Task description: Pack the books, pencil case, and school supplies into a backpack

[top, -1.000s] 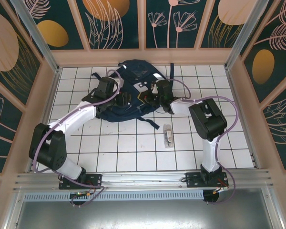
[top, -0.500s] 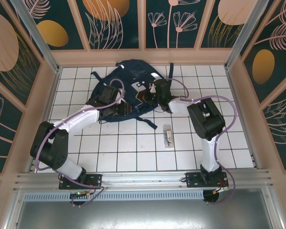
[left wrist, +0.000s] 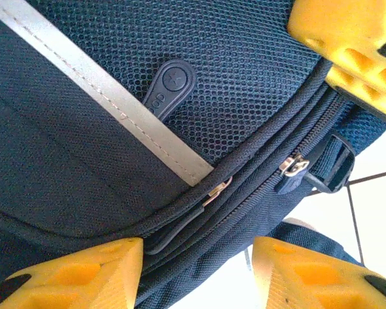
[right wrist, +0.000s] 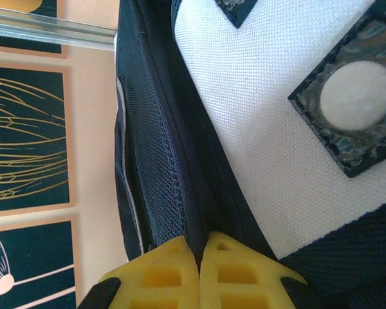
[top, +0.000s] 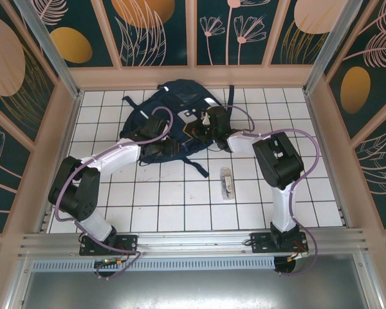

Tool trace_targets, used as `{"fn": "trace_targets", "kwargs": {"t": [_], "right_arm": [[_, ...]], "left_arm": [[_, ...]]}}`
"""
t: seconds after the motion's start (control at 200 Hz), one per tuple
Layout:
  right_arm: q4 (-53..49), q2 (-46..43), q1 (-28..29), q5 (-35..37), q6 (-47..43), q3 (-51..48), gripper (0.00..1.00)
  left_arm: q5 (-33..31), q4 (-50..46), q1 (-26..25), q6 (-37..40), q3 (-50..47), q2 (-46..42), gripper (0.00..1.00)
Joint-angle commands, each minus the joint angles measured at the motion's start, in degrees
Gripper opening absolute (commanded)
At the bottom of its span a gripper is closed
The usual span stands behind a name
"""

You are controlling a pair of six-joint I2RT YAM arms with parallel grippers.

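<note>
Top external: one backpack (top: pixel 180 96), one school supplies packet (top: pixel 226 183) on table (top: pixel 180 206).

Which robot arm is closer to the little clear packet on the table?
Right. The right arm has its black elbow beside the clear packet, just to the packet's right. The left arm reaches onto the backpack, farther off, up and left of the packet.

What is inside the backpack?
At the opening of the backpack, white woven cloth with dark square patches shows. Whatever lies deeper is covered by the navy fabric, so I cannot tell what else is in there.
</note>
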Motion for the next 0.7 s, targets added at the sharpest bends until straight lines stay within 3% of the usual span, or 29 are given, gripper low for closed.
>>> {"fn": "trace_targets", "kwargs": {"t": [0.0, 0.105, 0.18, 0.455, 0.545, 0.696], "right_arm": [[5.96, -1.05, 0.66, -5.22, 0.71, 2.8, 0.0], [7.51, -0.27, 0.99, -6.68, 2.47, 2.89, 0.0], [6.71, -0.23, 1.18, -6.73, 2.47, 2.82, 0.0], [6.38, -0.69, 1.46, -8.66, 2.96, 2.1, 0.0], [6.92, -0.56, 1.5, -9.06, 3.34, 1.84, 0.0], [7.82, -0.04, 1.53, -9.02, 4.05, 0.47, 0.0]], "left_arm": [[-10.97, 1.08, 1.0, -0.63, -1.48, -0.16, 0.51], [-12.0, 4.32, 1.0, 0.09, -1.93, 0.56, 0.54], [-12.19, 4.6, 1.0, 0.42, -0.31, 1.66, 0.61], [-16.09, 6.64, 1.06, 2.57, 1.45, 5.46, 0.63], [-10.74, 9.27, 1.18, 2.84, 1.06, 7.34, 0.57], [3.65, 14.38, 1.18, -0.71, 0.45, 5.91, 0.52]]}}
